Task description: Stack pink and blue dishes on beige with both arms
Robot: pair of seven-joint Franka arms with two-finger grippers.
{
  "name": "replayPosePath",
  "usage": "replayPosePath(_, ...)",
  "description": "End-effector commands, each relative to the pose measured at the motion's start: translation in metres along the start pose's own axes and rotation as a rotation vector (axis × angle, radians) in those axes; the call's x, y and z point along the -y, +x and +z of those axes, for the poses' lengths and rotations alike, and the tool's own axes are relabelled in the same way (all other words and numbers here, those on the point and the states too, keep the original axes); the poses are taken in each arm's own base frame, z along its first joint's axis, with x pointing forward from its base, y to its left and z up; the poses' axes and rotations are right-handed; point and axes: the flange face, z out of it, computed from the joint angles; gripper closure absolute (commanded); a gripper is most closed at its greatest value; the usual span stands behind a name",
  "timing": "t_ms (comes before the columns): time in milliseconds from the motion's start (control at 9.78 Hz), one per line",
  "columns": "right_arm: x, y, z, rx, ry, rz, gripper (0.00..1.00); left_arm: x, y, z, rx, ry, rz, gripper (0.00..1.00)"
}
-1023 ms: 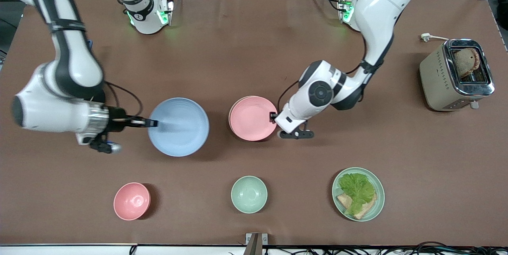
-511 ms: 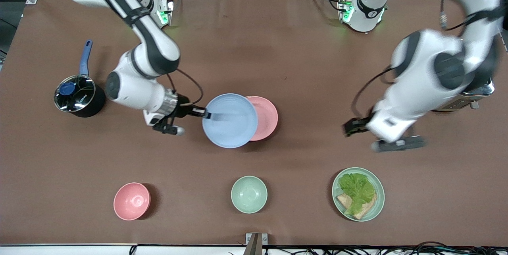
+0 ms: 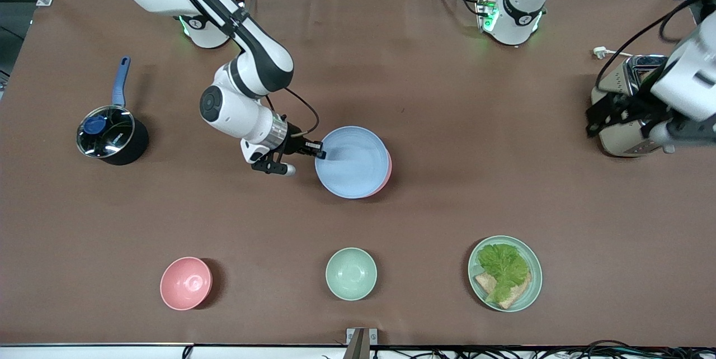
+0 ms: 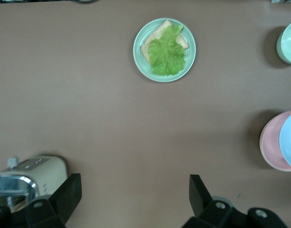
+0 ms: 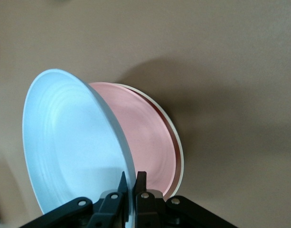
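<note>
My right gripper is shut on the rim of the pastel blue plate. It holds that plate tilted over the pink plate, which lies near the table's middle and shows only as a crescent. The pink plate rests on the beige plate, of which only a thin cream rim shows in the right wrist view. My left gripper hangs open over the toaster at the left arm's end, holding nothing. The left wrist view catches the pink plate and blue plate at its edge.
A toaster stands at the left arm's end. A black pot sits at the right arm's end. Nearer the front camera are a pink bowl, a pale green bowl and a green plate with lettuce and bread.
My right arm carried the blue plate from the right arm's end to over the pink plate. My left gripper left the pink plate's edge and swung away to the toaster.
</note>
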Motion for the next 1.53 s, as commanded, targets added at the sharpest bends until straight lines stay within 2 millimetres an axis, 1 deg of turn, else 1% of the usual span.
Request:
replayPosePath(0, -0.009, -0.014, 0.019, -0.027, -0.008, 0.003, 0.97, 0.010, -0.019, 0.029, 0.089, 0.045, -0.005, 0.00)
replayPosePath(102, -0.011, -0.015, 0.023, -0.022, -0.012, 0.006, 0.95, 0.013, -0.023, 0.032, 0.096, 0.048, -0.006, 0.00)
replayPosePath(205, -0.009, -0.018, 0.026, -0.019, -0.013, 0.000, 0.95, 0.009, -0.026, 0.030, 0.088, 0.057, 0.000, 0.00)
replayPosePath(307, -0.010, -0.020, 0.028, -0.023, -0.013, -0.002, 0.94, 0.025, -0.031, 0.028, 0.088, 0.061, -0.023, 0.00)
replayPosePath(409, -0.014, -0.021, 0.034, -0.019, -0.017, 0.003, 0.91, 0.028, -0.034, 0.026, 0.089, 0.059, 0.000, 0.00)
replayPosePath(511, -0.012, -0.025, 0.038, -0.019, -0.016, -0.005, 0.89, 0.026, -0.037, 0.020, 0.083, 0.058, 0.001, 0.00)
replayPosePath(614, -0.012, -0.025, 0.038, -0.019, -0.016, -0.007, 0.78, 0.024, -0.036, 0.021, 0.084, 0.053, 0.010, 0.00)
replayPosePath(716, -0.013, -0.024, 0.038, -0.018, -0.018, -0.009, 0.52, 0.024, -0.035, 0.022, 0.085, 0.050, 0.012, 0.00)
replayPosePath(818, -0.014, -0.022, 0.035, -0.020, -0.017, -0.008, 0.21, 0.022, -0.033, 0.014, 0.066, 0.046, 0.014, 0.00)
replayPosePath(920, -0.010, -0.015, 0.020, -0.043, -0.008, -0.011, 0.00, 0.022, -0.030, 0.015, 0.067, 0.043, 0.012, 0.00)
replayPosePath(1023, -0.010, -0.003, -0.001, -0.077, 0.002, -0.014, 0.00, 0.022, -0.029, 0.015, 0.066, 0.044, 0.012, 0.00)
replayPosePath(1125, -0.017, 0.015, -0.021, -0.095, -0.003, -0.009, 0.00, 0.024, -0.029, 0.016, 0.068, 0.044, 0.009, 0.00)
replayPosePath(1227, -0.026, 0.032, -0.045, -0.121, -0.041, -0.054, 0.00, 0.024, -0.027, 0.018, 0.070, 0.043, 0.010, 0.00)
replayPosePath(1330, -0.038, 0.046, -0.073, -0.128, -0.099, -0.088, 0.00, 0.024, -0.027, 0.018, 0.071, 0.043, 0.010, 0.00)
replayPosePath(1432, -0.051, 0.061, -0.118, -0.164, -0.158, -0.098, 0.00, 0.024, -0.026, 0.019, 0.071, 0.041, 0.010, 0.00)
